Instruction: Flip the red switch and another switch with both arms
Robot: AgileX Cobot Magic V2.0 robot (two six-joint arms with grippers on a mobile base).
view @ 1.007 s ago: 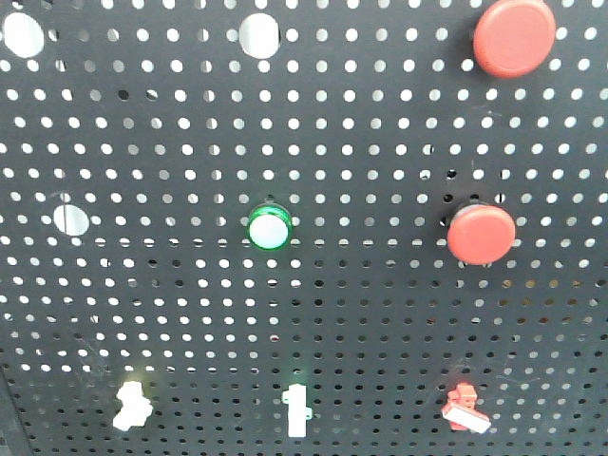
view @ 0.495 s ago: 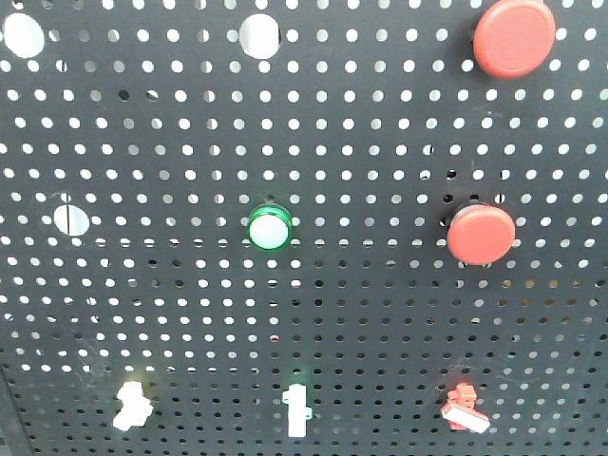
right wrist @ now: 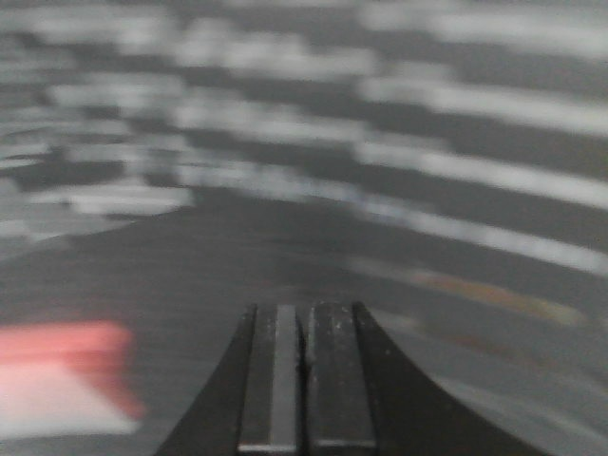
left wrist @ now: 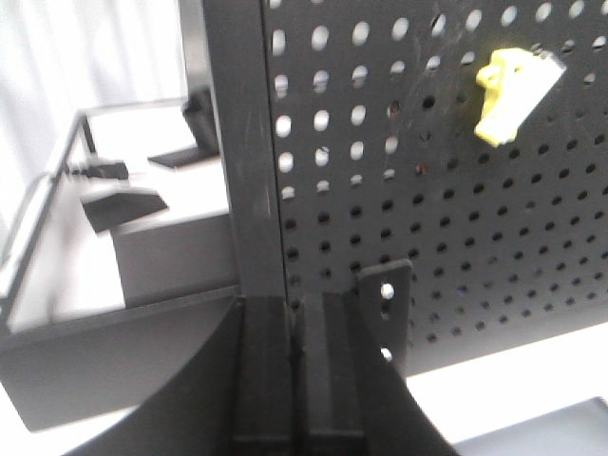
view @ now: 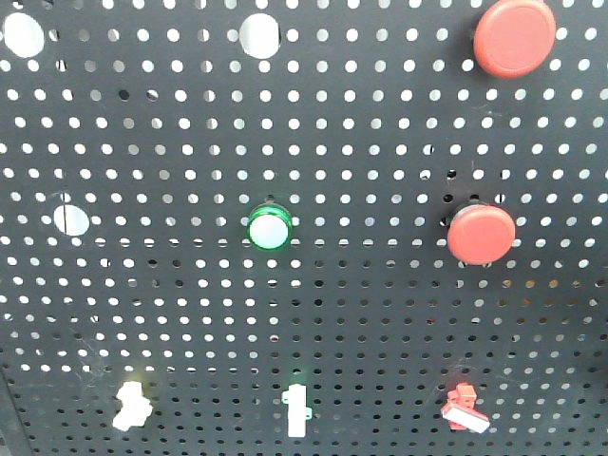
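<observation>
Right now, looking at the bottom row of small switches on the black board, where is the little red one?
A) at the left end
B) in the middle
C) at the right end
C: the red switch sits at the row's right end, roughly below the lower round red button.

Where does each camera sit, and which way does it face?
Front-facing: opposite the black perforated panel, square-on at its round red buttons and small red switch; part of the right arm visible at the right edge.
Left wrist: behind the shut left hand, facing the panel's edge and a yellow switch.
Right wrist: behind the shut right hand, motion-blurred; a red-and-white blur sits lower left.
Shared: the panel, in front and left-wrist views.
</observation>
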